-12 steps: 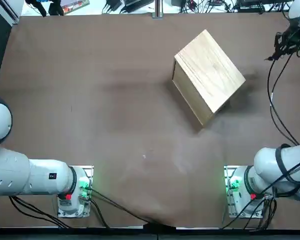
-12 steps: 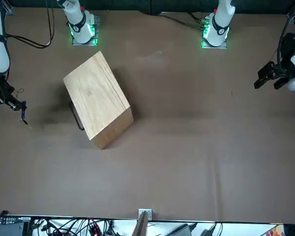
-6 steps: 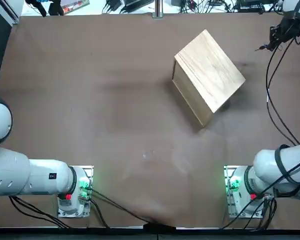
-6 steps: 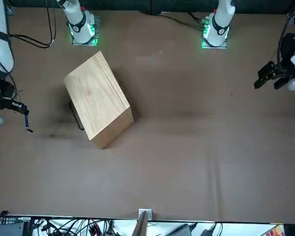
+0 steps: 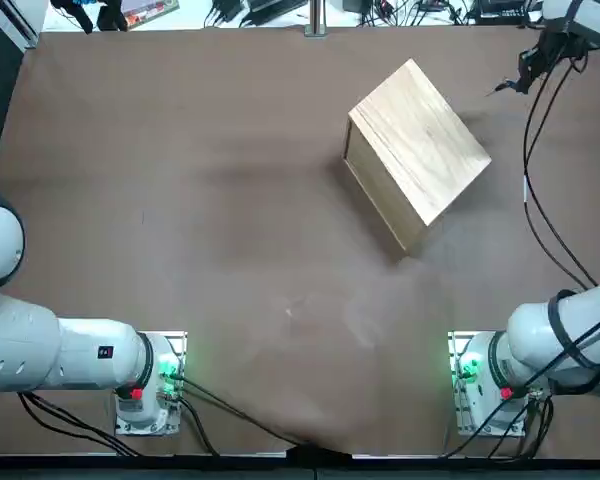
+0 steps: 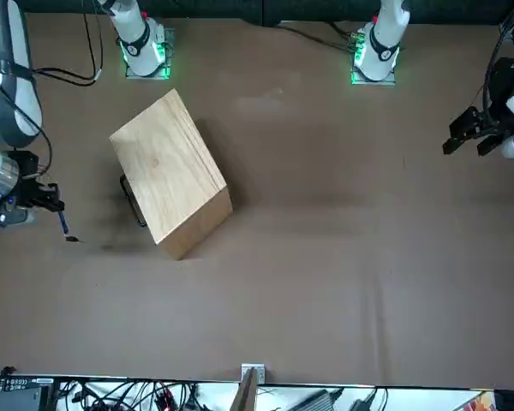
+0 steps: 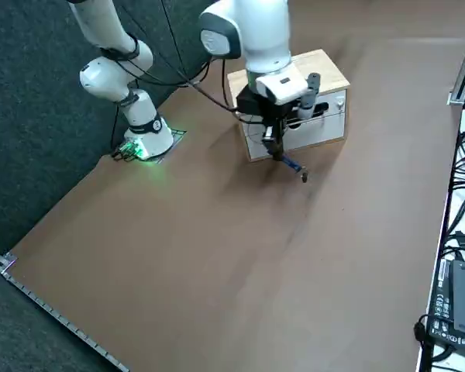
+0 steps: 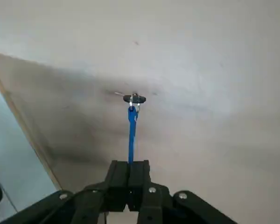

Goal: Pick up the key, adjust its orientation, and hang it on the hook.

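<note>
My right gripper [image 8: 129, 164] is shut on a blue strap [image 8: 130, 133], and the small dark key [image 8: 134, 99] dangles from the strap's ring well above the brown tabletop. It hovers near the table's far right corner, beside the wooden box [image 5: 417, 140]. From across the table, the right gripper [image 6: 51, 202] holds the key [image 6: 71, 238] a short way from the black hook [image 6: 133, 202] on the box's side face. In the side view the right gripper [image 7: 273, 144] hangs in front of the wooden box [image 7: 294, 105], with the key [image 7: 302, 177] below it. The hook is hidden from overhead.
The box sits at an angle on the far right half of the brown table [image 5: 200, 200]. Cables and electronics [image 6: 154, 396] line the far edge. The arm's own black cable [image 5: 540, 190] hangs along the right side.
My right gripper has carried the key toward the table's far edge and in toward the box's hook side. The box has stayed put.
</note>
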